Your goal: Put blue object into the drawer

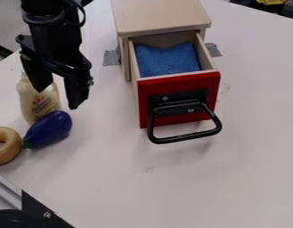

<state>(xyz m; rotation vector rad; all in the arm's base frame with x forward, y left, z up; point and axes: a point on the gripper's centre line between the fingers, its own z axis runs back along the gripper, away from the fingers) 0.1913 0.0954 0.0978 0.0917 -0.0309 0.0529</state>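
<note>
Camera view: your blue cloth lay in the drawer, across from the open gripper.
You had the gripper [56, 99] near the table's [243, 178] left edge, its two fingers spread with nothing between them, over the bottle [38, 102] and the eggplant [49, 129]. From there the blue cloth [166, 59] lay off to the right and somewhat closer to the table's far edge, well apart from the fingertips, inside the pulled-out drawer [179, 79]. It rested behind the red front, its wider side seeming to run across the drawer. By that, your placing looked done; any further move called for backing off clear, or swinging right if you wanted the cloth seated deeper. The dark eggplant, bluish purple, was the lookalike to leave alone.
</note>
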